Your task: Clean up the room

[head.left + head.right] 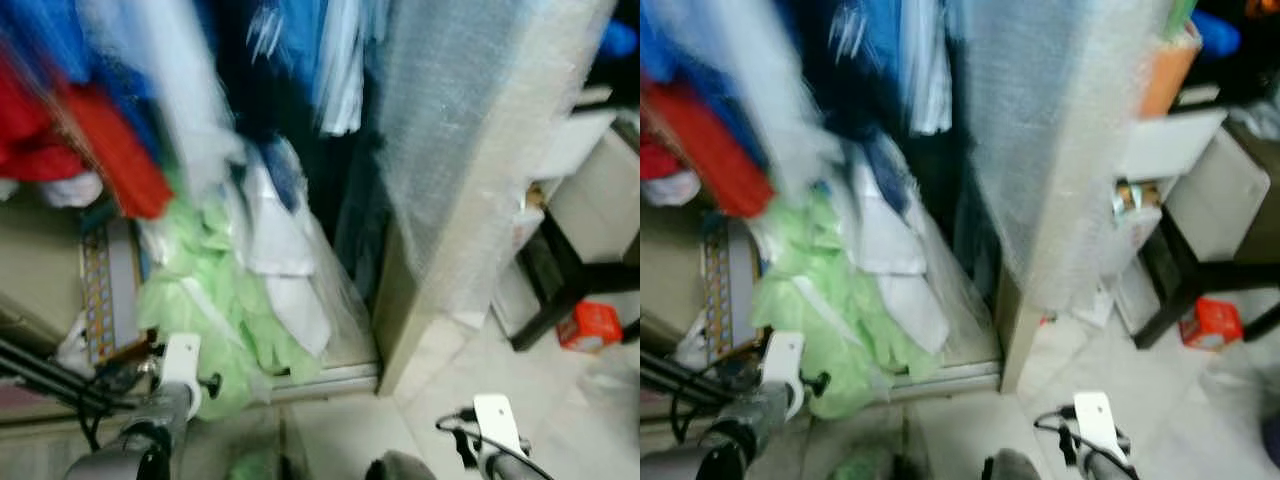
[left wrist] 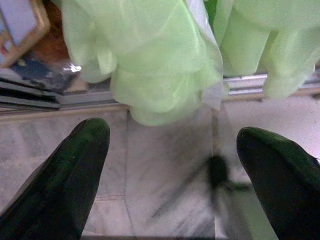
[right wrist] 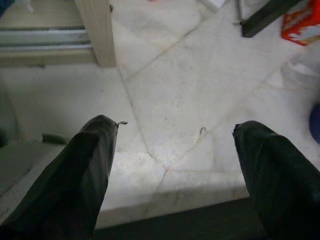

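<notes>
Head views blurred | left hand [image 2: 170,165] wide apart, empty, below green garment [image 2: 160,65] | right hand [image 3: 172,170] likewise

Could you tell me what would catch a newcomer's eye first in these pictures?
Most striking is the pale green garment spilling from the open wardrobe down to the floor track, just ahead of the open left gripper. Above it hang blurred red clothes and blue clothes. To the right, a small red box sits on the marble floor beside a black table leg, while the right gripper hangs open over bare tile.
</notes>
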Motion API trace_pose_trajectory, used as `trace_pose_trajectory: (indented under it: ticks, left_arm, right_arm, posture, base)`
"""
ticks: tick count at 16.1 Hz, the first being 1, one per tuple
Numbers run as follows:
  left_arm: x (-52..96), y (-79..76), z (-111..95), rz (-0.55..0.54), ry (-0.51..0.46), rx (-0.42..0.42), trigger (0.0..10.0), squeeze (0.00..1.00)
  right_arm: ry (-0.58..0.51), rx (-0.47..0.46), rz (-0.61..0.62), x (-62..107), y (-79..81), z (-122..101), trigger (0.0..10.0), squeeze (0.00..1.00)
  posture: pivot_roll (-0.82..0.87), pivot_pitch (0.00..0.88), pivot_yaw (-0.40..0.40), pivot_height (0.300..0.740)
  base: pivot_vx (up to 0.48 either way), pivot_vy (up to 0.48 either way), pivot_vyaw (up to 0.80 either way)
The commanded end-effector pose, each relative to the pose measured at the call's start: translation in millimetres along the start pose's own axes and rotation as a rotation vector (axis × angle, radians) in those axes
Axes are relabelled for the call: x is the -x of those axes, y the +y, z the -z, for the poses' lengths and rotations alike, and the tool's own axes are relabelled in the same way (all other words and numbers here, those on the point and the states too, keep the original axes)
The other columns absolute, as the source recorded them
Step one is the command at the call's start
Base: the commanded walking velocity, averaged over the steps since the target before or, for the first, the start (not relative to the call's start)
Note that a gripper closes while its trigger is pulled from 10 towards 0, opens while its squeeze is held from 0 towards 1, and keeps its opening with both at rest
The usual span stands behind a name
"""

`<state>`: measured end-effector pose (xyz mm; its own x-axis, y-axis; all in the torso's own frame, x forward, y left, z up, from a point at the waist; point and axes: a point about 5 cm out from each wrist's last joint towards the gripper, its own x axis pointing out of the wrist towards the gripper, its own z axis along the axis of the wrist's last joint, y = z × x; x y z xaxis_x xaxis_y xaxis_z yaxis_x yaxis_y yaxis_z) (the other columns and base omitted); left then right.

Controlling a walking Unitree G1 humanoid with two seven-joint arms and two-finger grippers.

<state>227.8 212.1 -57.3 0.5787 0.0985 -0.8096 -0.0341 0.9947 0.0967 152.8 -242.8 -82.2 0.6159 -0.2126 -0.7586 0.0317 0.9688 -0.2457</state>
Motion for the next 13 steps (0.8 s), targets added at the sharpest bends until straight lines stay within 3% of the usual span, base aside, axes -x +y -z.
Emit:
trace_pose_trajectory:
  ticks: [1, 5, 13]
  left_arm:
    - [0.9, 10.9, -0.5, -0.032, 0.0, -0.006, 10.0, 0.0]
    - [1.0, 12.9, -3.3, -0.042, -0.011, 0.004, 10.0, 0.0]
    - [0.1, 6.9, -9.8, -0.037, -0.029, 0.038, 10.0, 0.0]
  right_arm:
    - [0.0, 0.003, -0.015, -0.1, 6.2, -0.3, 10.0, 0.0]
    - [-0.002, 0.005, -0.016, -0.6, 6.6, -1.6, 10.0, 0.0]
    - [-0.005, 0.011, -0.016, -1.3, 6.1, -3.7, 10.0, 0.0]
  posture:
    - [-0.1, 0.043, 0.036, 0.74]
    - [-0.1, 0.045, 0.038, 0.74]
    - [-0.1, 0.042, 0.034, 0.74]
  base:
    - [0.0, 0.48, 0.0]
    - [0.0, 0.443, 0.0]
    - [0.0, 0.0, 0.0]
